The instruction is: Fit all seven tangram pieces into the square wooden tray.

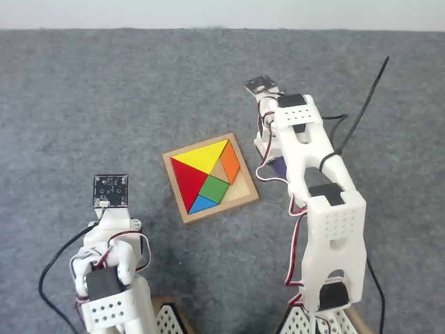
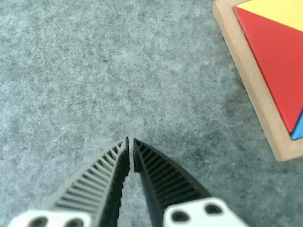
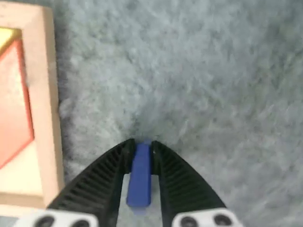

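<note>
One square wooden tray point(image 1: 174, 188) lies mid-tabletop point(image 1: 104, 90). It holds six coloured pieces point(image 1: 191, 182), with one bare gap toward the right edge. The seventh, a blue piece point(image 3: 139, 175), is pinched in the right fingers point(image 3: 102, 179) just beside the tray, with the right arm point(image 1: 313, 160) stretched out. The left arm point(image 1: 111, 278) is folded at the near edge, and the left fingers point(image 2: 102, 184) are all but closed and hold nothing.

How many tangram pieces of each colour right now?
yellow: 1
red: 1
orange: 1
green: 1
tan: 1
blue: 2, one in the tray, one in the right gripper
Total: 7
</note>
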Tool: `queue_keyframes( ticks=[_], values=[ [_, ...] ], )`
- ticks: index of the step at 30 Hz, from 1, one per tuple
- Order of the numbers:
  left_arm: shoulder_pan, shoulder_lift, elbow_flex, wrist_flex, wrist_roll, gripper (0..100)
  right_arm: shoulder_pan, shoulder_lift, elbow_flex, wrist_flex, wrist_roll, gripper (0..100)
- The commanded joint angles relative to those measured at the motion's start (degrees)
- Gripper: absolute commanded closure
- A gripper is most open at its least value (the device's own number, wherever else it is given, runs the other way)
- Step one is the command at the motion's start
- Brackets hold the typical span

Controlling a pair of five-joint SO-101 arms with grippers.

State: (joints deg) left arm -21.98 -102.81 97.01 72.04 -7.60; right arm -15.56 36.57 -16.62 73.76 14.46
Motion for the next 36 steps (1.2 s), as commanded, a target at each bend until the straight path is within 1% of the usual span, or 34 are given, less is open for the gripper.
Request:
queue_keyframes(
  ticks=[1,5,8,11,13,16,17,19,20,24,29,31,36],
  values=[
    [-0.18,-1.05,-0.48,0.26,-0.53,98,0.22,-5.32,-5.36,6.55,-6.59,99.1],
    [-0.18,-1.05,-0.48,0.26,-0.53,98,-1.63,-11.21,-5.19,10.07,-11.69,99.1],
    [-0.18,-1.05,-0.48,0.26,-0.53,98,-3.30,-16.22,-4.04,10.24,-14.24,99.1],
    [-0.18,-1.05,-0.48,0.26,-0.53,98,-6.02,-21.49,-1.76,8.92,-20.04,99.1],
    [-0.18,-1.05,-0.48,0.26,-0.53,98,-10.51,-24.13,2.64,5.32,-23.30,99.1],
    [-0.18,-1.05,-0.48,0.26,-0.53,98,-18.24,-26.33,12.75,-4.53,-22.51,99.1],
    [-0.18,-1.05,-0.48,0.26,-0.53,98,-19.47,-26.59,15.65,-8.40,-22.42,99.1],
    [-0.18,-1.05,-0.48,0.26,-0.53,98,-20.00,-26.59,18.99,-13.93,-22.59,99.1],
    [-0.18,-1.05,-0.48,0.26,-0.53,98,-19.82,-26.59,19.69,-15.08,-22.59,99.1],
    [-0.18,-1.05,-0.48,0.26,-0.53,98,-17.63,-25.71,19.69,-15.34,-24.70,99.1],
    [-0.18,-1.05,-0.48,0.26,-0.53,98,-16.57,-22.99,19.78,-15.34,-24.62,98.7],
    [-0.18,-1.05,-0.48,0.26,-0.53,98,-16.92,-21.67,19.69,-15.52,-24.62,95.1],
    [-0.18,-1.05,-0.48,0.26,-0.53,98,-18.15,-19.56,19.52,-16.40,-24.62,76.9]
  ],
)
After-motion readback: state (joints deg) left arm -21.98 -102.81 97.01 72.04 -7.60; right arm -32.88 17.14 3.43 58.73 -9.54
